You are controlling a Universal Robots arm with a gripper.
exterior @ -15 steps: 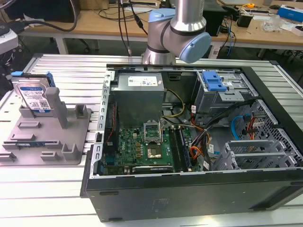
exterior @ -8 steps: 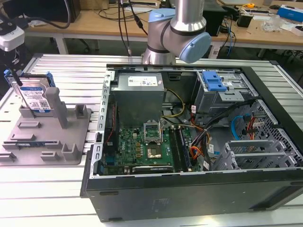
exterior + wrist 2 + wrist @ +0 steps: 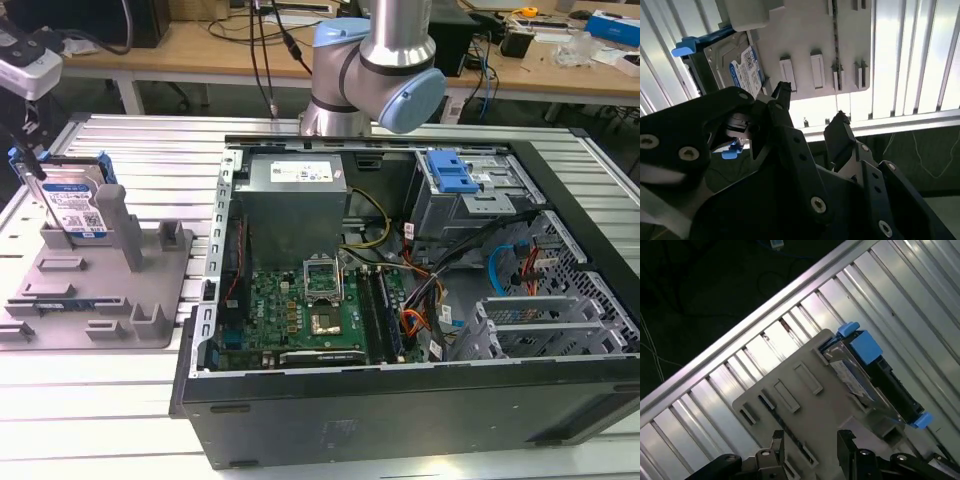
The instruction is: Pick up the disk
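Disk (image 3: 72, 205), just one, stands on edge in the grey holder (image 3: 110, 290), lower edge hidden; claw (image 3: 811, 107) spread wide apart, gripping nothing.

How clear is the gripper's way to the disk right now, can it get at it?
Probably yes. The disk stands on edge in the grey fixture with its top edge bare, and the gripper, jaws open, hangs apart from it with nothing between them.

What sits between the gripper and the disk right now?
In the first wrist view, only the grey holder plate and its raised tabs lie between the open gripper and the disk, which stands upright at the plate's edge.
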